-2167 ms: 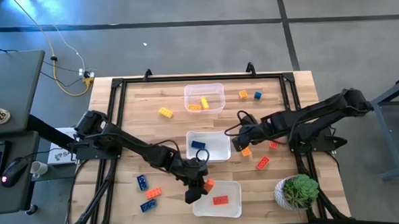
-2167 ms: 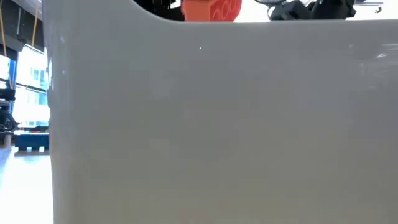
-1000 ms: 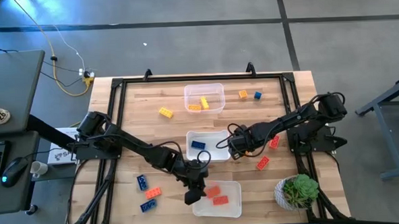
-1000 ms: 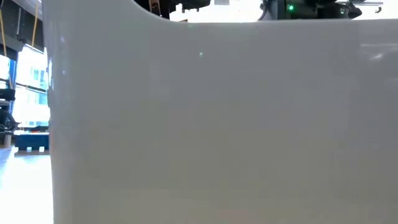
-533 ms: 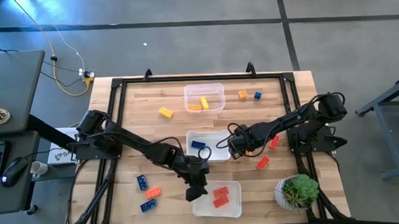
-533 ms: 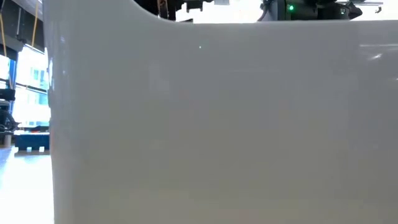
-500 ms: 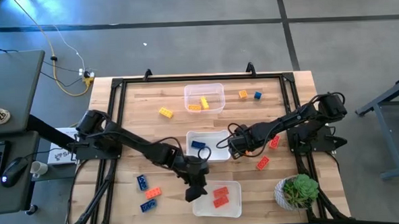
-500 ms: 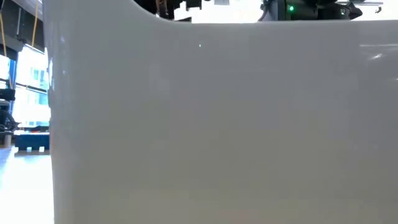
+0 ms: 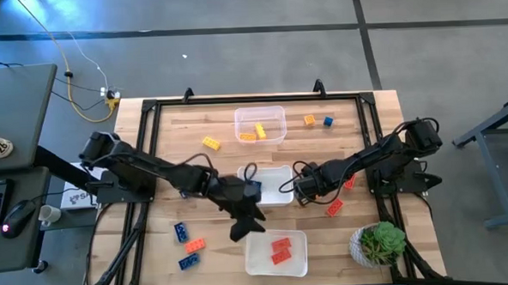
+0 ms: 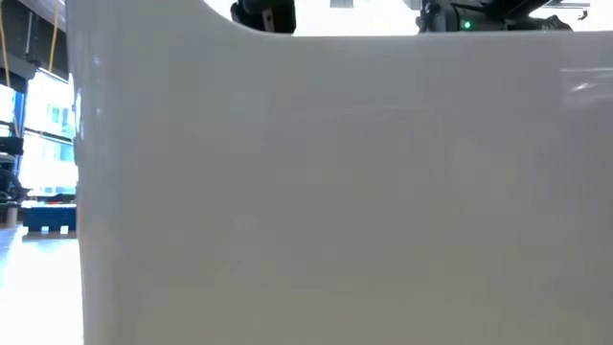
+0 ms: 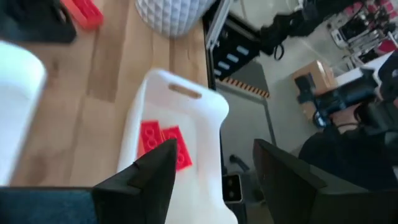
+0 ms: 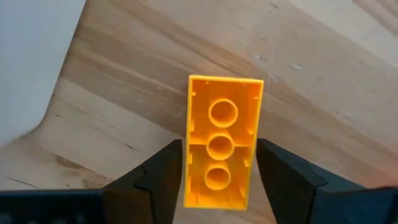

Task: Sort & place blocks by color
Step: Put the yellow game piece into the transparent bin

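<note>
My right gripper (image 9: 306,190) (image 12: 221,169) hovers just right of the middle tub (image 9: 278,193) and is open around a yellow-orange brick (image 12: 222,134), about to close. My left gripper (image 9: 245,224) (image 11: 211,168) is open and holds nothing, between the middle tub and the near tub (image 9: 257,261). Two red bricks (image 9: 280,250) (image 11: 160,144) lie in the near tub. A blue brick (image 9: 252,185) lies in the middle tub, and yellow bricks (image 9: 255,131) in the far tub (image 9: 274,114). Loose bricks sit on the wood. My right gripper has the yellow-orange brick between its two open fingers (image 12: 158,177), by the long sides at its near end (image 12: 194,182). The fingers point almost straight down, either side of the brick. Its hollow underside faces the wrist camera and its studded top faces the wood.
Loose bricks: red (image 9: 334,208) and red (image 9: 348,183) right of my right gripper, blue (image 9: 181,232), orange-red (image 9: 194,245) and blue (image 9: 189,261) near left, yellow (image 9: 211,143), orange (image 9: 310,119) and blue (image 9: 328,120) far. A potted plant (image 9: 379,244) stands near right. A white tub wall (image 10: 316,192) fills the low view.
My left gripper has drawn back from the near tub's left rim toward the table's far side, rising and opening wider. The two red bricks now lie side by side in the near tub. My right gripper has come down around the yellow-orange brick.
</note>
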